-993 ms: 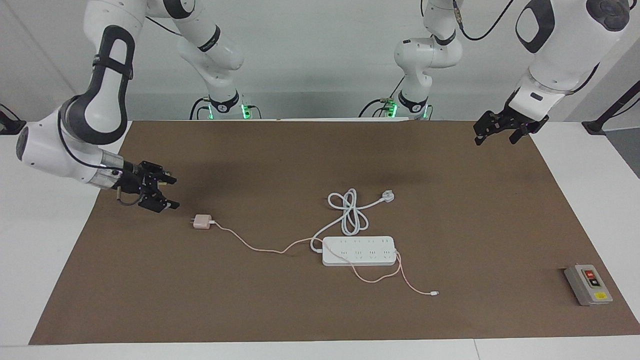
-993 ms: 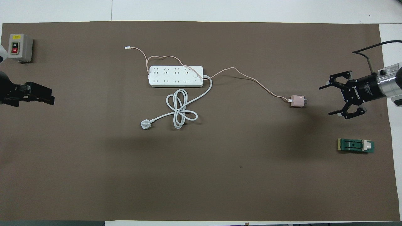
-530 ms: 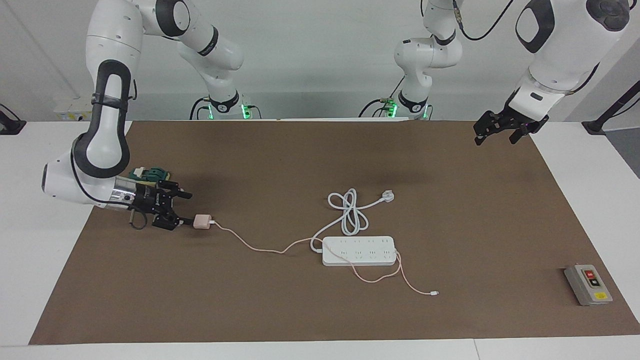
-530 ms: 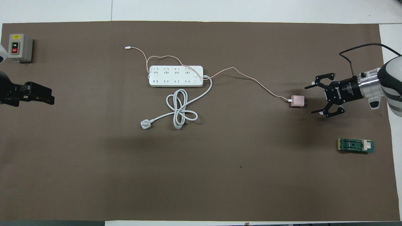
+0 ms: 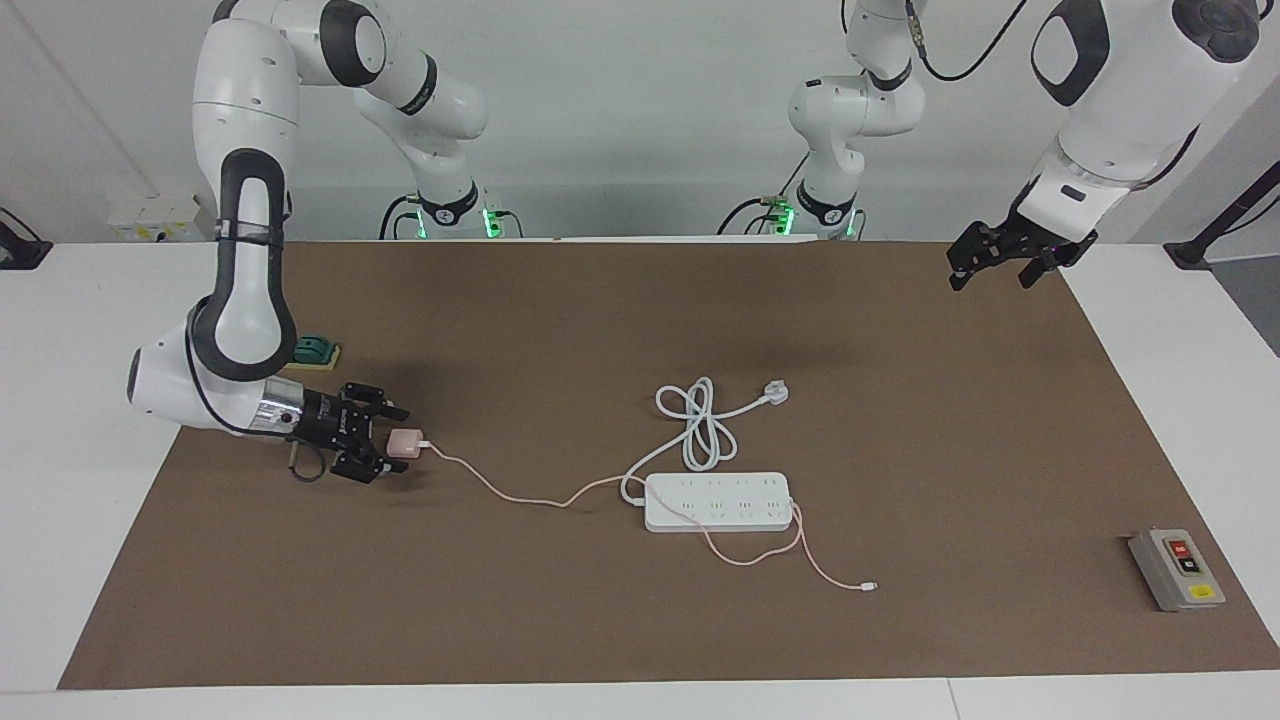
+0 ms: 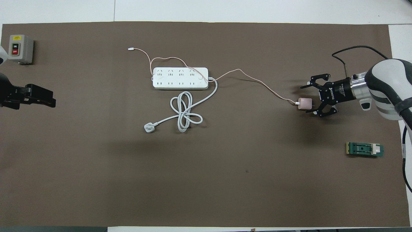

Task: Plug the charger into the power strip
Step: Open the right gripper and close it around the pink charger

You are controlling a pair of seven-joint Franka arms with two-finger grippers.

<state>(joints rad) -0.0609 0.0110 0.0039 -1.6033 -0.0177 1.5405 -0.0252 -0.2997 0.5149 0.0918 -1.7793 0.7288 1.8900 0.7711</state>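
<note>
The pale-pink charger (image 5: pixel 403 443) lies on the brown mat toward the right arm's end of the table; it also shows in the overhead view (image 6: pixel 305 103). Its thin pink cable (image 5: pixel 500 490) runs to and past the white power strip (image 5: pixel 718 502) and ends in a tiny white connector (image 5: pixel 870 586). My right gripper (image 5: pixel 393 445) is open and low at the mat, with one finger on each side of the charger; it also shows in the overhead view (image 6: pixel 305 99). The power strip (image 6: pixel 180 78) lies flat mid-table. My left gripper (image 5: pixel 990 275) waits open, raised over the mat's edge.
The strip's thick white cord is coiled nearer to the robots than the strip and ends in a white three-pin plug (image 5: pixel 775 391). A grey box with a red and black switch and a yellow label (image 5: pixel 1177 570) sits toward the left arm's end. A small green part (image 6: pixel 364 149) lies near the right arm.
My right gripper has moved along the mat toward the charger and lowered, and its open fingers now stand on either side of it. The left arm has not moved.
</note>
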